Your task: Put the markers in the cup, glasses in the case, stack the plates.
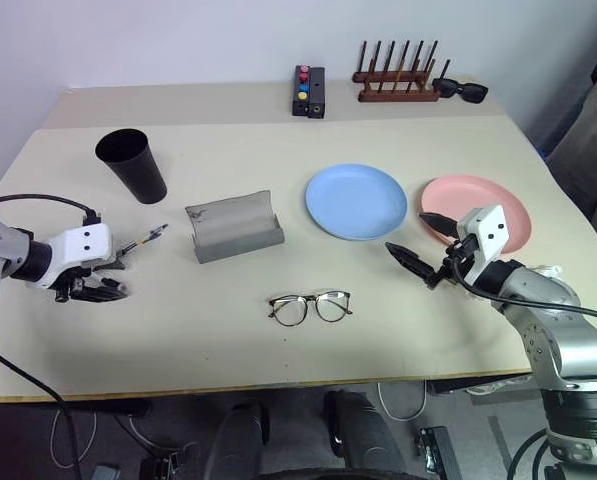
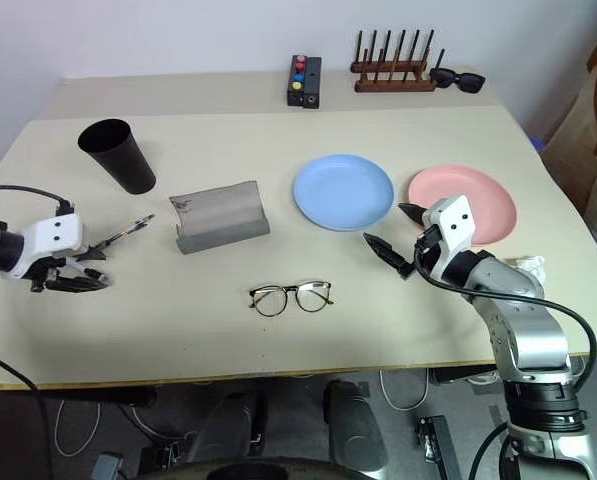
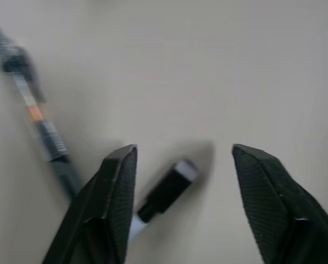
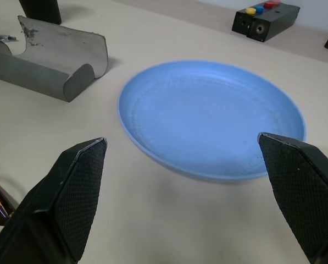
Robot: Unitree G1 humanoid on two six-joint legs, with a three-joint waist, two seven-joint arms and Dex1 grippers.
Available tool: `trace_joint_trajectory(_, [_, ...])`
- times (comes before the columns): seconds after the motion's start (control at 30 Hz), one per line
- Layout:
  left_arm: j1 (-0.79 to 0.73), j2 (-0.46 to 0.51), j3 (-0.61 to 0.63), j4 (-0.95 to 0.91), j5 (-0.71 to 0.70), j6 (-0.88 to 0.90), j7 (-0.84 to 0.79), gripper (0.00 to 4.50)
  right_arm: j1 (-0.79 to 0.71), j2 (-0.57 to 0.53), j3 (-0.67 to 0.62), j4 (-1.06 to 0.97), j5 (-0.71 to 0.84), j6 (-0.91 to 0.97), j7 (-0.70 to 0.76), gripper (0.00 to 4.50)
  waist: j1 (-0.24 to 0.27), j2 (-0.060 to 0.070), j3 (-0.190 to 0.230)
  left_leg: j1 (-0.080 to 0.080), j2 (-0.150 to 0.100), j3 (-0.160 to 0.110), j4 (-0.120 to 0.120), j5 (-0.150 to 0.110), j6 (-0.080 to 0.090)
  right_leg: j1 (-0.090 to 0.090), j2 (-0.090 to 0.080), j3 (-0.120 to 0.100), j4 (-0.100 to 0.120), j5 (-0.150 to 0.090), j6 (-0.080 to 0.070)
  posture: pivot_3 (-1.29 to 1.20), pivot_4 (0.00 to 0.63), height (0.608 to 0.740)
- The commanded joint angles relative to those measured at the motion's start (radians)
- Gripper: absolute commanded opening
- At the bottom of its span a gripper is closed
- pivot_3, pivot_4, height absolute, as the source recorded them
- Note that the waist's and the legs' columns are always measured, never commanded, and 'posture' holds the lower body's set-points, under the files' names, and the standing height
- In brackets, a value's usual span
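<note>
Your left gripper (image 3: 180,181) hangs spread over the white marker (image 3: 164,195) lying loose between its jaws to line up a grab, while your right gripper (image 4: 185,181), wide apart, faces the blue plate (image 4: 213,118) just ahead.

No legible text or labels.

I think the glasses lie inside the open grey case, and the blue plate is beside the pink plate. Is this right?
Not quite. The glasses lie on the table in front of the open grey case, as the left eye view shows. The blue plate is beside the pink plate.
</note>
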Motion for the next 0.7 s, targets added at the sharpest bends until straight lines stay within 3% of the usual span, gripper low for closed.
trace_joint_trajectory(0.03, [-0.015, 0.027, -0.012, 0.025, 0.029, -0.043, -0.017, 2.86, -0.001, 0.008, -0.012, 0.001, -0.001, -0.033, 0.009, 4.50, -0.001, 0.000, 0.000, 0.000, 0.000, 0.000, 0.000, 0.000, 0.000, 0.000, 0.000, 0.000, 0.000, 0.000, 0.000, 0.00, 0.150, 0.735])
trace_joint_trajectory(0.2, [-0.041, 0.013, -0.049, 0.100, 0.073, -0.076, -0.014, 2.86, 0.003, 0.014, -0.010, 0.014, -0.006, -0.049, 0.012, 4.50, -0.001, 0.000, 0.000, 0.000, 0.000, 0.000, 0.000, 0.000, 0.000, 0.000, 0.000, 0.000, 0.000, 0.000, 0.000, 0.00, 0.150, 0.735])
trace_joint_trajectory(0.23, [-0.043, 0.012, -0.055, 0.119, 0.084, -0.088, -0.011, 2.62, 0.001, 0.016, -0.011, 0.018, -0.008, -0.052, 0.011, 4.50, -0.001, 0.000, 0.000, 0.000, 0.000, 0.000, 0.000, 0.000, 0.000, 0.000, 0.000, 0.000, 0.000, 0.000, 0.000, 0.00, 0.150, 0.735])
trace_joint_trajectory(0.3, [-0.046, 0.011, -0.063, 0.150, 0.100, -0.108, 0.000, 1.99, -0.001, 0.017, -0.013, 0.022, -0.010, -0.057, 0.012, 4.50, 0.000, 0.000, 0.000, 0.000, 0.000, 0.000, 0.000, 0.000, 0.000, 0.000, 0.000, 0.000, 0.000, 0.000, 0.000, 0.00, 0.150, 0.735])
trace_joint_trajectory(0.43, [-0.052, 0.008, -0.064, 0.189, 0.110, -0.144, 0.031, 0.04, 0.001, 0.017, -0.015, 0.023, -0.011, -0.061, 0.012, 4.50, -0.001, 0.001, 0.000, 0.002, 0.000, 0.000, 0.000, 0.000, 0.000, 0.000, 0.000, 0.000, 0.003, 0.000, 0.000, 0.00, 0.150, 0.735])
trace_joint_trajectory(0.63, [-0.042, -0.001, -0.046, 0.174, 0.084, -0.150, 0.061, 0.04, -0.001, 0.018, -0.013, 0.024, -0.013, -0.061, 0.014, 4.50, -0.001, 0.001, 0.000, 0.004, 0.000, 0.000, 0.001, 0.000, 0.000, 0.000, 0.000, 0.000, 0.009, -0.002, -0.001, 0.00, 0.150, 0.735])
trace_joint_trajectory(0.7, [-0.035, -0.021, -0.006, 0.120, 0.020, -0.080, 0.058, 0.04, -0.006, 0.017, -0.009, 0.026, -0.014, -0.060, 0.016, 4.50, -0.001, 0.001, 0.000, 0.005, 0.000, 0.000, 0.001, 0.000, 0.000, 0.000, 0.000, 0.000, 0.010, -0.002, -0.001, 0.00, 0.150, 0.735])
